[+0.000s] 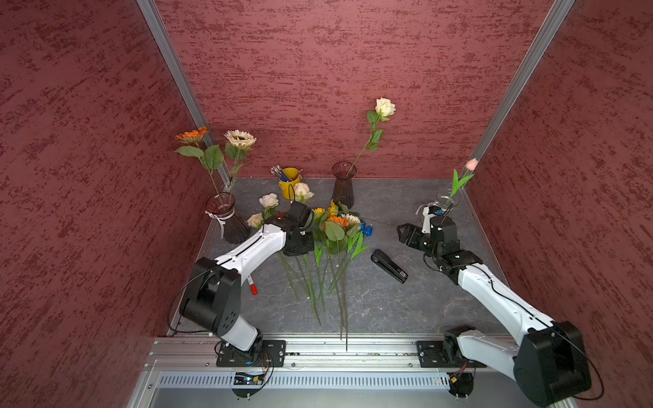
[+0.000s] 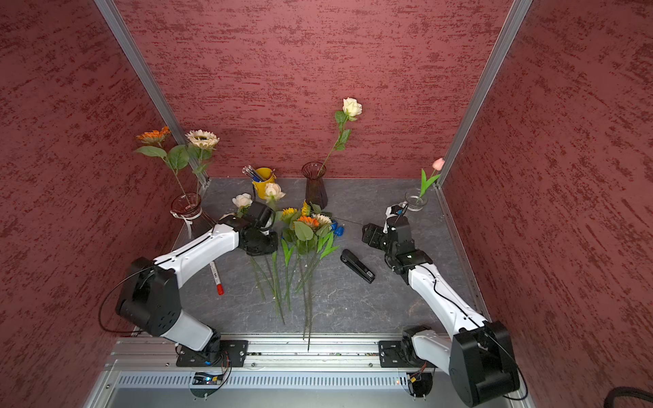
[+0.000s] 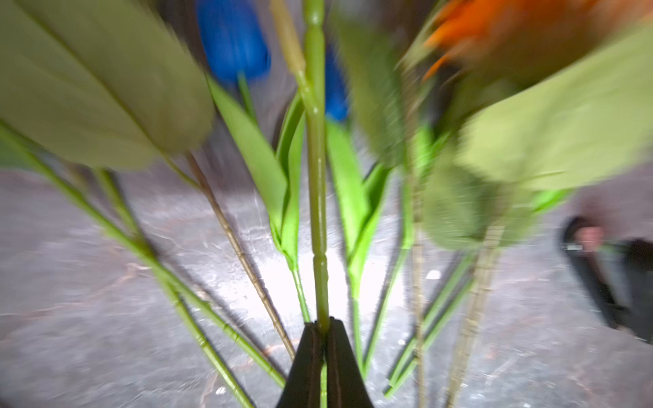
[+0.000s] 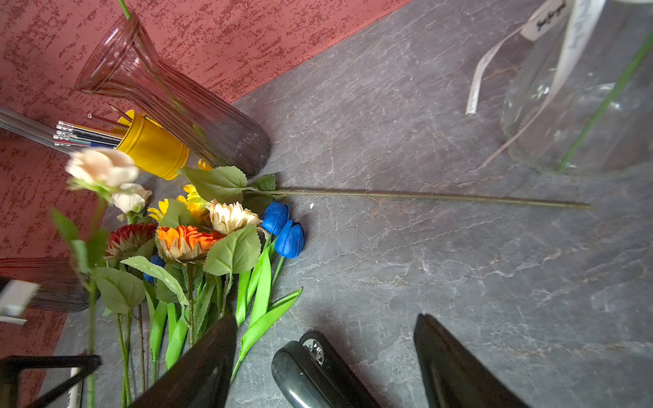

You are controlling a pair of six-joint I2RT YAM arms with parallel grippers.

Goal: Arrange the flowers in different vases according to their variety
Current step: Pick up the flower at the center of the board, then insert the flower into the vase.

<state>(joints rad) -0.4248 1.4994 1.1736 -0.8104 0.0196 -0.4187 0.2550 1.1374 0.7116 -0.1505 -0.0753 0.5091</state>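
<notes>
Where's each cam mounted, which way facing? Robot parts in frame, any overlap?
Top views: high above the front rail, angled down at the table and back wall; left arm and right arm both show.
Left wrist: on its arm, looks along the left gripper, shut on a green stem; only fingertips show.
Right wrist: on its arm, faces loose flowers, dark vase, clear vase; right gripper open, both fingers show.
Shared: both wrist views catch the blue tulips.

Top views: even, bright overhead light, soft shadows, sharp, wide-angle bowing at edges. Left wrist: heavy blur on leaves (image 3: 106,88), blown-out glare on table (image 3: 277,282). Right wrist: sharp, only rose (image 4: 102,169) smeared.
</notes>
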